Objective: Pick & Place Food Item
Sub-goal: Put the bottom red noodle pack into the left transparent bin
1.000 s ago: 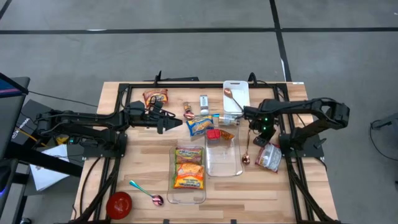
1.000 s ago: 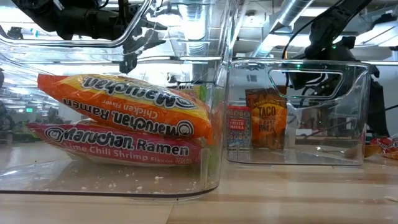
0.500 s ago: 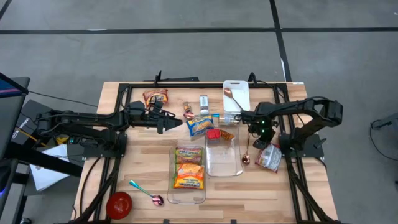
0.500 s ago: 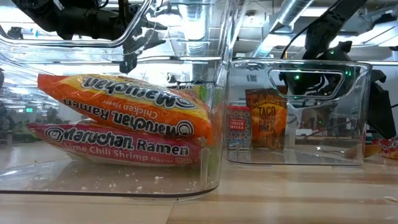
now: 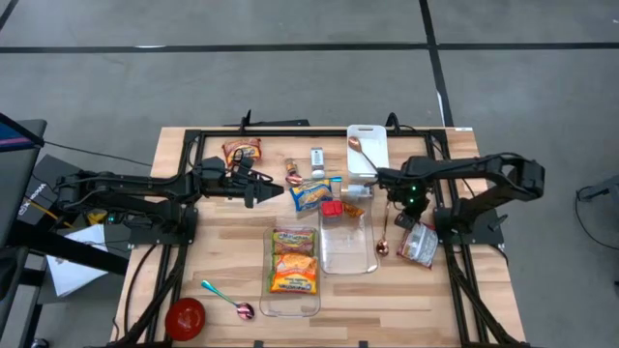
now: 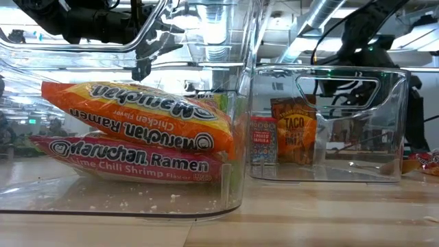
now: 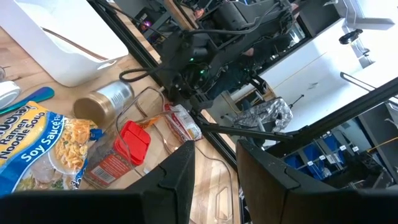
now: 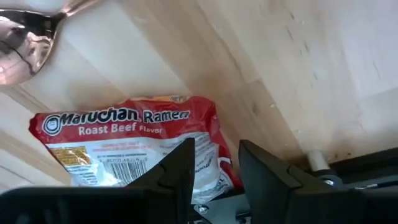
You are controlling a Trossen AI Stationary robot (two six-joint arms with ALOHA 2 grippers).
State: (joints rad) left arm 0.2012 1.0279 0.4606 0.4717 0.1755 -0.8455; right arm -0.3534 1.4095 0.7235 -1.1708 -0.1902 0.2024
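We count two clear plastic bins: the left bin (image 5: 290, 274) and the right bin (image 5: 346, 242). Two ramen packs (image 6: 137, 115) lie stacked in the left one, and a third, the roast beef ramen (image 8: 130, 146), lies apart. Four spoons: a copper spoon (image 5: 381, 237), two colourful spoons (image 5: 227, 300), another in the white bin (image 5: 368, 150). One red bowl (image 5: 186, 317).

Right bin (image 5: 348, 242) not empty, open from above; left bin (image 5: 291, 300) half filled by ramen packs (image 5: 294, 259).
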